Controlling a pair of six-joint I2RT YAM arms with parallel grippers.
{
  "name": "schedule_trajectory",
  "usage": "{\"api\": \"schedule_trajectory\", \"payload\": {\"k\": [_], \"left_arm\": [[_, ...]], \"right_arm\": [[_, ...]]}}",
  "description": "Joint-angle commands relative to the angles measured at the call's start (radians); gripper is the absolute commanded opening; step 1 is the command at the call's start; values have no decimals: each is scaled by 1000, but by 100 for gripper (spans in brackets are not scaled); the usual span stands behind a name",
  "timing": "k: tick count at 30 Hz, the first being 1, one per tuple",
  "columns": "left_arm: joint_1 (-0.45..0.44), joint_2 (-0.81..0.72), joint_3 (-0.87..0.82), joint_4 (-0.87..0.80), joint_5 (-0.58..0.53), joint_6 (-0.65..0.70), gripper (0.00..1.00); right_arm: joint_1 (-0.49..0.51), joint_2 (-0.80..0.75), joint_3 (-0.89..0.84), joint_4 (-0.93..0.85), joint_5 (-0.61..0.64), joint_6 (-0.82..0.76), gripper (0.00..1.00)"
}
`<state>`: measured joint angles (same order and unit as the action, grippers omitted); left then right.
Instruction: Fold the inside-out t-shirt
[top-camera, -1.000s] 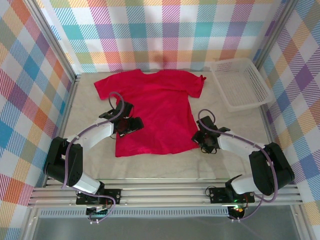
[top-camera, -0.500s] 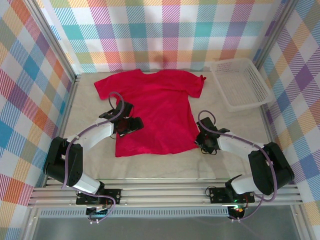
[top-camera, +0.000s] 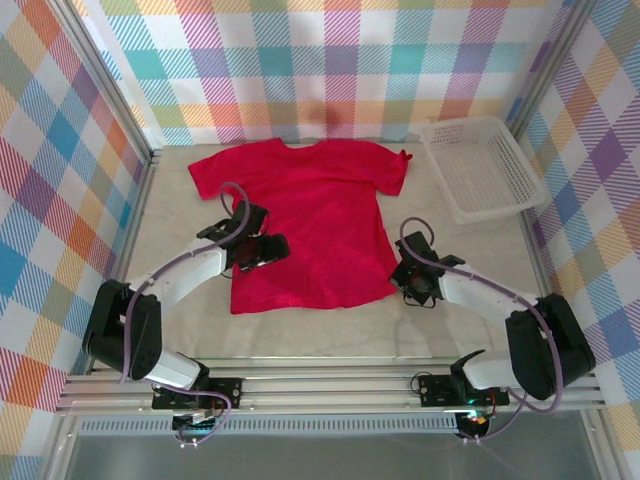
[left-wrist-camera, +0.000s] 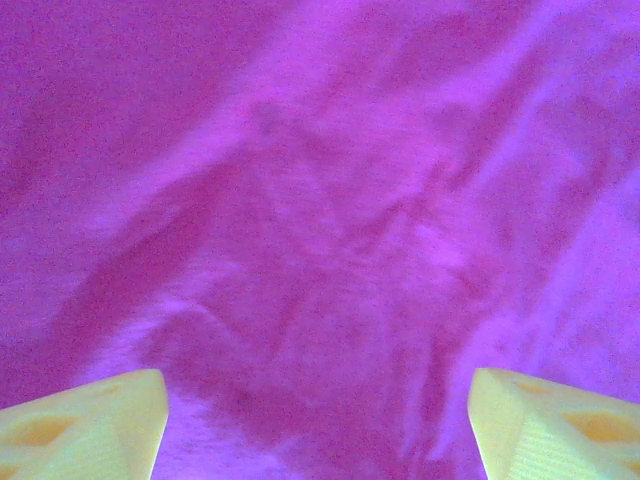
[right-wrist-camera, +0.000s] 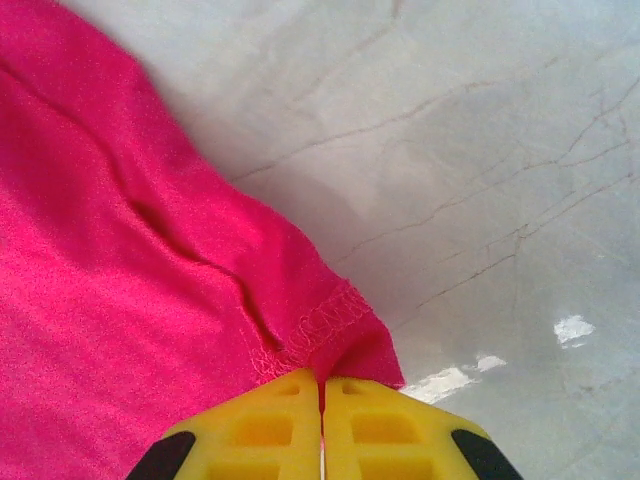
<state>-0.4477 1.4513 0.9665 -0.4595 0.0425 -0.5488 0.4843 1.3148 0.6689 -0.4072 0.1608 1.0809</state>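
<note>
Pale table (top-camera: 330, 335) inside plaid walls, with the inside-out t-shirt (top-camera: 305, 210) spread flat at its centre.
The right gripper (right-wrist-camera: 322, 385) has its jaws pressed together on the shirt's hem corner at 4 o'clock. The left gripper (left-wrist-camera: 320, 420) hovers with fingers spread wide over the fabric near the 8 o'clock edge. A white basket (top-camera: 482, 165) sits at 2 o'clock, apart from the shirt.

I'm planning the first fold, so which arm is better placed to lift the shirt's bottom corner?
Right. The right pincer is shut on the shirt at its hem corner, while the left pincer hangs open over flat fabric, gripping nothing.
</note>
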Motion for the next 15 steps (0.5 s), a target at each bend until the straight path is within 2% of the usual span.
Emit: {"api": "schedule_trajectory", "payload": {"k": [1,6,9,15], "left_arm": [[-79,-80,-15,71,31,141,79],[-202,-71,-29,143,61,290,84],[-287,-53,-81,273,80,368,86],[-491,-34,-183,492,-10,603,88]], "right_arm": [[-1,-68,46,-39,5,-5,0],[-1,-115,61,-36,-30,16,0],[-1,-116,68,-33,-43,24,0],[-3,-103,81,-34,-46,24,0]]}}
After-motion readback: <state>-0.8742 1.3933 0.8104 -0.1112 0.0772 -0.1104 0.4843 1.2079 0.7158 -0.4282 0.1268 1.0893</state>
